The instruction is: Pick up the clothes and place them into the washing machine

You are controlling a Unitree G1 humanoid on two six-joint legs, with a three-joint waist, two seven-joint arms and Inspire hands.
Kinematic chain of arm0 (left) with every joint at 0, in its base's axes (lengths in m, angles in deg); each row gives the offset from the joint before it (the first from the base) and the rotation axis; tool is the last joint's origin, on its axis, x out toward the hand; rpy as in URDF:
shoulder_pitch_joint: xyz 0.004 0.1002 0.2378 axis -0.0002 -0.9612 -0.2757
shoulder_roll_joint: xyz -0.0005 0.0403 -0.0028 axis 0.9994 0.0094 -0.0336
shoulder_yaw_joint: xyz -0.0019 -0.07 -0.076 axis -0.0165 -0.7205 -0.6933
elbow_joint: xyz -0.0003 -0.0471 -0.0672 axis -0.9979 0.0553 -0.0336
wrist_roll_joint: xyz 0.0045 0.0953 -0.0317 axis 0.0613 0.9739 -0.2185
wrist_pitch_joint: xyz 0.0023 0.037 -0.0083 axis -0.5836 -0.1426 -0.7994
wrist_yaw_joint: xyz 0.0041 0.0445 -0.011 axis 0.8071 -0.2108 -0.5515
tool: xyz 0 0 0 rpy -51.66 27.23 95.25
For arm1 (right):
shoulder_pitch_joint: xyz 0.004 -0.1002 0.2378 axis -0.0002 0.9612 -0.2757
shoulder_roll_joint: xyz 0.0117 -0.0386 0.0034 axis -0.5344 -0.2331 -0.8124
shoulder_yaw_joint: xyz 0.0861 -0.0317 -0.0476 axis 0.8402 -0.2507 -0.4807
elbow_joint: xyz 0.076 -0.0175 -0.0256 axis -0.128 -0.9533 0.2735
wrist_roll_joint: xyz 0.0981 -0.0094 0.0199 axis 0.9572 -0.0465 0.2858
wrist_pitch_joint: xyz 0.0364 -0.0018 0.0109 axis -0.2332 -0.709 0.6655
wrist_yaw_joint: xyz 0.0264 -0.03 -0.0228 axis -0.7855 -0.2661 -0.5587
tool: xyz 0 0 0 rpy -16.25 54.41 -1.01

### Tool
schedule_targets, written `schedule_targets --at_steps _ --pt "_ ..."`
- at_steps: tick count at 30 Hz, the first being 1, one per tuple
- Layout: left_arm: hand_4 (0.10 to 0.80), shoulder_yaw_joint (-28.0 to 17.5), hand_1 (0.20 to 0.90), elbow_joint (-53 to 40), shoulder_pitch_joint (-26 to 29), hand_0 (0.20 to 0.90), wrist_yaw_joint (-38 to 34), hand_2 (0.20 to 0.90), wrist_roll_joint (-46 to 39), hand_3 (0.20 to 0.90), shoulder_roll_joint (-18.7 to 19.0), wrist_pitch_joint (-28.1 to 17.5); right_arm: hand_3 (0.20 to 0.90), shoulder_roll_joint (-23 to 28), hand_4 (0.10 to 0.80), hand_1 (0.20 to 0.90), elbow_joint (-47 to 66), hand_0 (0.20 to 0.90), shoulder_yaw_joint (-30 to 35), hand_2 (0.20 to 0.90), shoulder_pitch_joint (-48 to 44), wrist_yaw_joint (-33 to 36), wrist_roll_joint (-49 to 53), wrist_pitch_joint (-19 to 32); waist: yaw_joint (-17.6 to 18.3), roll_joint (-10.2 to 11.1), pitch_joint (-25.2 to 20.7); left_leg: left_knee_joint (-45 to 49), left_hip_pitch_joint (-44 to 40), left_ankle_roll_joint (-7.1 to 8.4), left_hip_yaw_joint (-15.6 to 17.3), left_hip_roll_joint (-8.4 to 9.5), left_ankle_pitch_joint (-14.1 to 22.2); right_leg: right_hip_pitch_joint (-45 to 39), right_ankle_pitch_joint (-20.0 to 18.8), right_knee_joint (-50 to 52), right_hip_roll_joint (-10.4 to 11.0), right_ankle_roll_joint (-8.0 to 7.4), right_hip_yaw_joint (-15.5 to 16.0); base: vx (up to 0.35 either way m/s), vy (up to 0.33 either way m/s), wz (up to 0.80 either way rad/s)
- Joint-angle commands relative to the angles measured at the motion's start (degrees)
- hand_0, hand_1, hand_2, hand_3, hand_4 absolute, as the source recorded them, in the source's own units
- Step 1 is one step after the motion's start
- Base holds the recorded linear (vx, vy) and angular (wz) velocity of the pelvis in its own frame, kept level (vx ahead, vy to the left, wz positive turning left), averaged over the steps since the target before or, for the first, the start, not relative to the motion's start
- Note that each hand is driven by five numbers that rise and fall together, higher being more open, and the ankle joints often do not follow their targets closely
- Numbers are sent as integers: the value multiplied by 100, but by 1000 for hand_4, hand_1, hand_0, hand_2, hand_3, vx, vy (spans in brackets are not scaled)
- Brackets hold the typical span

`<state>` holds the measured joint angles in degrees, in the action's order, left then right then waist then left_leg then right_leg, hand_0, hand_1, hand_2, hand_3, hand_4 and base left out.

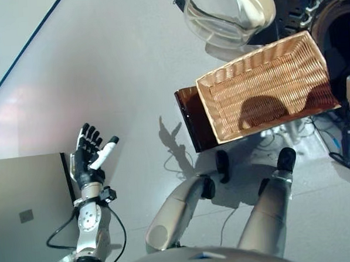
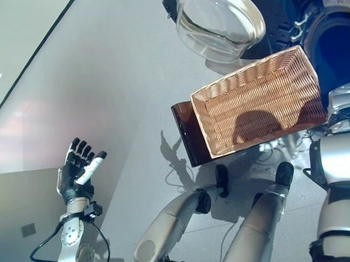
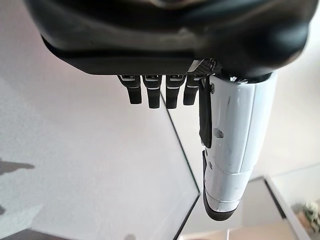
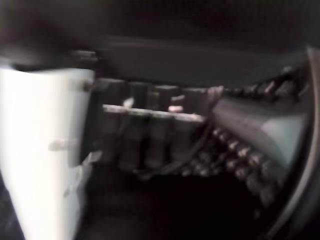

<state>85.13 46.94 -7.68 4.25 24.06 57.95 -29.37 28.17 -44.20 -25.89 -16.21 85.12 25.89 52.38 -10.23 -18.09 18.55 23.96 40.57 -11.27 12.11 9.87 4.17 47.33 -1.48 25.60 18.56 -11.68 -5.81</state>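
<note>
The shallow wicker basket (image 1: 243,86) rests on the low dark brown box (image 1: 189,115), and its inside shows bare wicker. The washing machine's drum opening (image 2: 335,46) is dark at the far right, just past the basket. Its glass door (image 1: 227,14) stands swung open. My left hand (image 1: 88,156) is held up, open and empty, at the lower left, far from the basket. Its straight fingers and white thumb (image 3: 235,145) show in the left wrist view. My right arm (image 2: 341,157) reaches up toward the drum. My right hand (image 4: 45,150) is inside the dark perforated drum (image 4: 240,155).
A grey flat-topped unit (image 1: 27,215) stands at the lower left beside my left arm. Grey floor (image 1: 101,64) spreads between it and the box.
</note>
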Motion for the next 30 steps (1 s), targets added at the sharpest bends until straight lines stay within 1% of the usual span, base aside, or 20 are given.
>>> schedule_targets --at_steps 1,2,3,4,5,6,8,11,13,15,18,19,20,22,23,24,25,27,29,30 --pt "800 -649 900 -233 -273 900 16 900 -154 900 53 -323 900 1649 800 900 1253 900 -1621 900 -1400 45 -1172 376 -122 -84 -746 -523 244 1031 -595 -304 -211 -88 1005 711 -615 1015 483 -129 -7 2" --pt "800 -657 900 -213 -263 900 13 900 -180 900 52 -325 900 1577 800 900 1266 900 -1445 900 -1276 23 -1045 447 -118 -104 -696 -550 304 991 -537 -349 -385 -39 833 670 -641 1047 531 0 0 0" --pt "800 -650 900 -206 -256 900 29 900 -200 900 52 -316 900 1528 800 900 1256 900 -1337 900 -1203 -54 -914 526 -115 -67 -720 -531 249 1030 -600 -323 -228 -101 1001 697 -634 1019 486 -122 -2 6" --pt "800 -666 900 -189 -251 900 27 900 -221 900 73 -315 900 1446 800 900 1288 900 -1215 900 -1158 -31 -808 576 -102 -81 -673 -556 298 993 -540 -367 -390 -38 835 676 -650 1053 540 -9 -9 6" --pt "800 -664 900 -164 -253 900 8 900 -225 900 66 -327 900 1374 800 900 1335 900 -1074 900 -1077 5 -690 662 -96 -79 -658 -563 297 995 -542 -374 -396 -35 830 675 -655 1055 540 -10 -4 5" --pt "800 -666 900 -159 -252 900 8 900 -223 900 74 -327 900 1374 800 900 1343 900 -1052 900 -1053 9 -691 661 -101 -43 -696 -551 242 1033 -601 -342 -253 -90 977 691 -650 1025 492 102 -22 -4" --pt "800 -638 900 -144 -253 900 31 900 -219 900 81 -308 900 1306 800 900 1041 900 -955 900 -924 -114 -424 837 -111 -29 -681 -535 239 1039 -604 -346 -234 -119 1008 702 -637 1029 508 51 -22 -10" --pt "800 -615 900 -173 -345 900 70 900 -284 900 83 -282 900 882 800 900 845 900 -585 900 -793 -320 558 1350 -92 8 -631 -519 237 1039 -604 -380 -235 -146 993 680 -657 1034 544 -1 -8 1" --pt "800 -590 900 -164 -365 900 112 900 -320 900 112 -267 900 787 800 900 739 900 -497 900 -719 -405 794 1462 -93 38 -622 -511 224 1037 -601 -393 -227 -158 999 684 -660 1037 551 0 0 0" --pt "800 -441 900 -122 -390 900 219 900 -449 900 52 -232 900 444 800 900 476 900 122 900 -277 -607 1907 1960 -88 41 -584 -489 222 1031 -608 -414 -211 -186 999 679 -680 1037 546 12 -7 -4" --pt "800 -383 900 -110 -390 900 295 900 -507 900 143 -230 900 197 800 900 383 900 514 900 133 -843 2495 2215 -95 99 -591 -480 196 1028 -607 -425 -198 -231 1003 657 -686 1038 561 6 -3 -1" --pt "800 -343 900 -61 -345 900 351 900 -548 900 145 -212 900 69 800 900 344 900 740 900 346 -1024 2834 2303 -100 118 -581 -472 183 1029 -616 -428 -193 -252 1003 657 -693 1039 580 0 0 0" --pt "800 -322 900 -60 -310 900 386 900 -541 900 145 -202 900 -309 800 900 296 900 1199 900 866 -1269 3411 2501 -115 133 -584 -458 163 1025 -630 -438 -176 -285 1031 659 -702 1043 597 0 0 0" --pt "800 -319 900 -55 -273 900 431 900 -555 900 95 -217 900 -679 800 900 373 900 1605 900 1231 -1397 3887 2688 -140 159 -584 -437 144 1022 -646 -442 -162 -306 1049 666 -710 1047 618 12 -21 -5" --pt "800 -315 900 -60 -239 900 440 900 -532 900 105 -228 900 -903 800 900 416 900 1679 900 1365 -1514 4048 2772 -166 176 -582 -430 140 1021 -655 -447 -162 -322 1055 665 -709 1051 630 3 -14 -5" --pt "800 -322 900 -58 -247 900 439 900 -529 900 119 -228 900 -919 800 900 429 900 1695 900 1393 -1521 4059 2783 -162 190 -586 -429 137 1022 -656 -447 -161 -327 1056 664 -709 1051 632 -5 -30 -3" --pt "800 -310 900 -3 -192 900 441 900 -496 900 68 -206 900 -1324 800 900 507 900 1840 900 1621 -1643 4290 2876 -182 229 -572 -404 130 1023 -678 -454 -159 -349 1063 664 -717 1056 650 -7 -44 0" --pt "800 -317 900 55 -144 900 435 900 -455 900 45 -201 900 -1698 800 900 576 900 1917 900 1744 -1756 4469 2946 -219 272 -568 -382 127 1025 -700 -457 -158 -373 1071 678 -722 1064 678 -6 -25 0" --pt "800 -361 900 73 -112 900 422 900 -423 900 32 -219 900 -2021 800 900 715 900 1896 900 1898 -1837 4472 2994 -233 331 -557 -368 132 1021 -723 -470 -162 -378 1071 687 -733 1067 705 -15 -18 4" --pt "800 -372 900 73 -122 900 420 900 -419 900 42 -219 900 -2046 800 900 745 900 1906 900 1924 -1821 4465 2994 -222 345 -562 -366 132 1022 -726 -468 -161 -380 1073 688 -731 1068 708 -12 -19 6"
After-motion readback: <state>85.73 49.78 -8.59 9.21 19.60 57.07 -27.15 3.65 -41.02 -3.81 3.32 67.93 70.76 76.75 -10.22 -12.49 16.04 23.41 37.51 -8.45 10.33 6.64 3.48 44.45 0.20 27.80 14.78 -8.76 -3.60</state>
